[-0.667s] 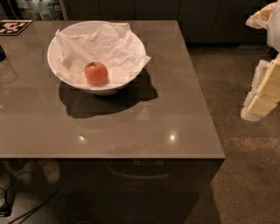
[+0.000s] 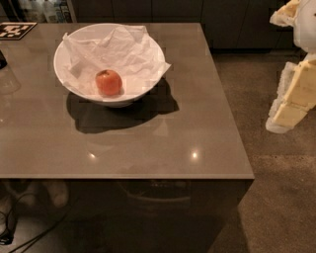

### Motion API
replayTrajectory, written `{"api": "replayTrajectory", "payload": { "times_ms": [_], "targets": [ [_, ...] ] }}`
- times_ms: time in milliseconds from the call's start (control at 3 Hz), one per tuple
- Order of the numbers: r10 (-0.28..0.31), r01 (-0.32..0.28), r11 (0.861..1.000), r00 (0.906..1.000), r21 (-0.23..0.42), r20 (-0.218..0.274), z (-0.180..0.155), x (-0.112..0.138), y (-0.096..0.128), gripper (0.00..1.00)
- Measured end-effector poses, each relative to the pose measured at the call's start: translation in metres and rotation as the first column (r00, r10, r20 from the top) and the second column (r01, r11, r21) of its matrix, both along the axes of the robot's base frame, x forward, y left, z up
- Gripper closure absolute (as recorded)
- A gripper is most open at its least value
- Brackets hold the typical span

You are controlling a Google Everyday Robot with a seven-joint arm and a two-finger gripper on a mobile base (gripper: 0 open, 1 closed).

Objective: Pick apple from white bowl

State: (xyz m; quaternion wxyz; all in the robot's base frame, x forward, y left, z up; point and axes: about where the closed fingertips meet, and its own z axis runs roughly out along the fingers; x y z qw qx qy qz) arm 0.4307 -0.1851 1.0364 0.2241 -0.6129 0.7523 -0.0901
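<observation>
The apple (image 2: 108, 82) is small, round and reddish-orange. It lies inside the white bowl (image 2: 69, 74), on the crumpled white paper that lines it. The bowl stands at the back left of the grey-brown table (image 2: 163, 138). My gripper (image 2: 289, 106) is pale cream and hangs at the far right edge of the view, over the floor beyond the table's right edge. It is well away from the bowl and holds nothing that I can see.
A black-and-white marker tag (image 2: 12, 29) lies at the table's back left corner. A dark object (image 2: 2, 59) sits at the left edge. Dark cabinets (image 2: 163, 10) run behind the table. Brown floor (image 2: 276, 197) lies to the right, and cables (image 2: 10, 227) lie under the table at the left.
</observation>
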Motion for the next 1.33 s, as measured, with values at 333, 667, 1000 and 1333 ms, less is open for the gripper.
{"api": "replayTrajectory", "payload": {
  "times_ms": [333,667,1000,1333],
  "targets": [
    [0.045,-0.046,0.999,0.9987,-0.028,-0.025,0.008,0.01,0.026,0.0],
    [0.11,-0.113,0.992,0.9926,-0.062,-0.051,0.01,0.024,0.058,0.0],
    [0.117,-0.119,0.991,0.9927,-0.058,-0.026,0.018,0.023,0.062,0.0],
    [0.132,-0.132,0.991,0.9912,-0.002,0.006,0.024,0.049,0.083,0.0]
  ]
}}
